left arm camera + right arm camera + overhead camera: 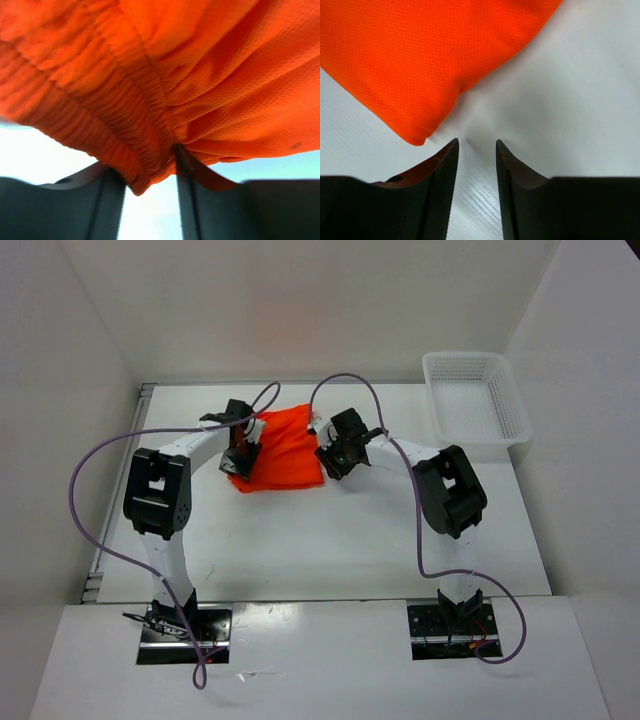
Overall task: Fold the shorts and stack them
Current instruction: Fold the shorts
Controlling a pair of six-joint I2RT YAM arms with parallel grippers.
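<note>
The bright orange shorts (288, 445) lie folded into a rough rectangle at the middle back of the table. My left gripper (240, 452) is at their left edge. In the left wrist view the gathered waistband (125, 125) is bunched between the fingertips, and my left gripper (150, 160) is partly open around it, with the fabric raised a little off the table. My right gripper (335, 455) is at the shorts' right edge. In the right wrist view it (476, 142) is open and empty, just off a folded corner of the shorts (420, 60). The drawstring is hidden.
A white mesh basket (475, 395) stands at the back right corner. Purple cables (100, 455) loop from both arms over the table. White walls enclose the table at the back and both sides.
</note>
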